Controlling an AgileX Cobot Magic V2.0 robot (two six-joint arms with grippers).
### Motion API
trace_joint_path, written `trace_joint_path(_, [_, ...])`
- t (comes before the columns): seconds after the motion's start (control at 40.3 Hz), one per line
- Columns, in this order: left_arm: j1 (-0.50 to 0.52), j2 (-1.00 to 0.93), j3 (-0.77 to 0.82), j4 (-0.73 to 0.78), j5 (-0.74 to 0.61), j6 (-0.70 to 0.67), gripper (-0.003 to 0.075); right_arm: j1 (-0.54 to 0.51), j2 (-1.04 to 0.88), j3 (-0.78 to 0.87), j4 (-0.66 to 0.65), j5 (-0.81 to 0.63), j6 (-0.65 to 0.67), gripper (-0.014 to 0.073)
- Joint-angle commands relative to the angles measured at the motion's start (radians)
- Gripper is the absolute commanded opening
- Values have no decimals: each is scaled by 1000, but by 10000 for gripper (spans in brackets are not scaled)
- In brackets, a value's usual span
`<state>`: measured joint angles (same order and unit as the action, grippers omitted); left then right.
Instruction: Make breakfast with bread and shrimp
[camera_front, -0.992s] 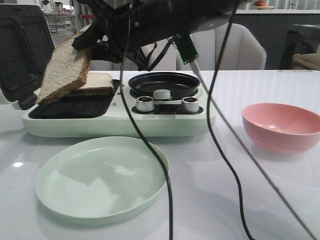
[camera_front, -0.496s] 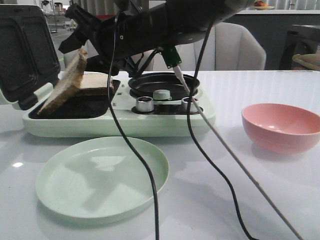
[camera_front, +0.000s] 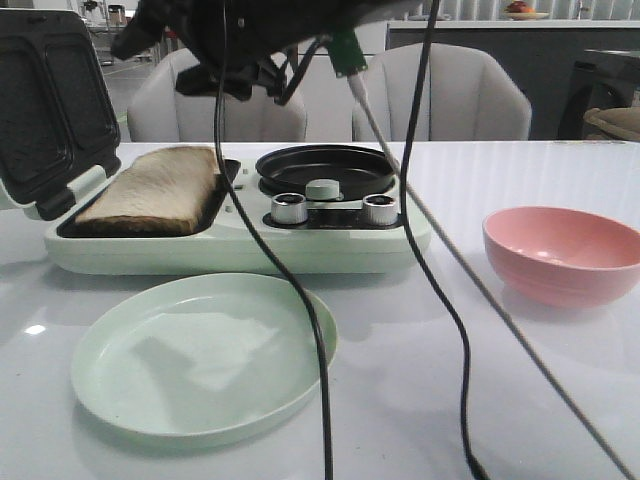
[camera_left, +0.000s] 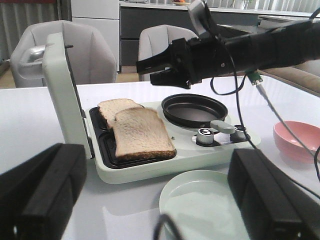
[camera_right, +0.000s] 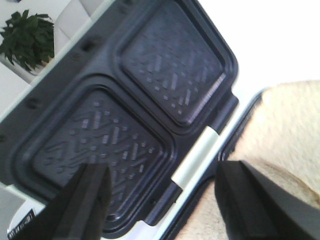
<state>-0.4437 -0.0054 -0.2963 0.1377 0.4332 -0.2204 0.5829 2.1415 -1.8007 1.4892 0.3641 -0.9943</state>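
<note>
Two bread slices lie in the open sandwich maker (camera_front: 240, 245). The top slice (camera_front: 155, 188) lies flat and partly covers the lower one, which shows behind it in the left wrist view (camera_left: 116, 106); the top slice is nearer there (camera_left: 141, 132). My right gripper (camera_front: 150, 62) is open and empty, hovering above the bread next to the raised lid; it also shows in the left wrist view (camera_left: 148, 72) and in its own view (camera_right: 165, 210). My left gripper (camera_left: 155, 210) is open and empty, over the table's near side by the green plate. No shrimp is in view.
A pale green plate (camera_front: 205, 355) sits in front of the sandwich maker. A pink bowl (camera_front: 563, 252) stands at the right. The maker has a raised dark lid (camera_front: 50, 110), a round black pan (camera_front: 327, 168) and two knobs. Black cables (camera_front: 300, 300) hang across the front view.
The right gripper let go of the tilted bread slice, which dropped flat onto the other slice. The gripper then rose and moved up away from the bread.
</note>
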Motion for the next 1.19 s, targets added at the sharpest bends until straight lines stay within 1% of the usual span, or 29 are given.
trace_joint_path(0.0, [-7, -2, -28, 3, -91, -7, 627, 2, -119, -38, -108, -3, 58, 554])
trace_joint_path(0.025, [-7, -2, -28, 3, -91, -7, 627, 2, -130, -38, -141, -1, 91, 554])
trace_joint_path(0.099, [-7, -2, -28, 3, -91, -7, 627, 0, -153, -38, -300, 5, 186, 554])
trace_joint_path(0.198, [-7, -2, -28, 3, -91, -7, 627, -7, -176, -38, -546, 58, 386, 554])
trace_joint_path(0.322, [-7, -2, -28, 3, -91, -7, 627, -10, -217, -38, -963, 176, 655, 554])
trace_joint_path(0.397, [-7, -2, -28, 3, -91, -7, 627, -10, -256, -38, -1195, 253, 829, 554])
trace_joint_path(0.422, [-7, -2, -28, 3, -91, -7, 627, -12, -266, -38, -1265, 275, 870, 554])
trace_joint_path(0.446, [-7, -2, -28, 3, -91, -7, 627, -17, -281, -38, -1309, 296, 921, 552])
trace_joint_path(0.521, [-7, -2, -28, 3, -91, -7, 627, -32, -322, -38, -1426, 341, 1018, 552])
trace_joint_path(0.62, [-7, -2, -28, 3, -91, -7, 627, -52, -375, -18, -1489, 372, 1052, 552])
trace_joint_path(0.719, [-7, -2, -28, 3, -91, -7, 627, -74, -456, 52, -1489, 358, 1052, 552])
trace_joint_path(0.794, [-7, -2, -28, 3, -91, -7, 627, -87, -520, 129, -1489, 319, 1052, 552])
trace_joint_path(1.166, [-7, -2, -28, 3, -91, -7, 627, -98, -945, 702, -1482, 26, 1052, 552])
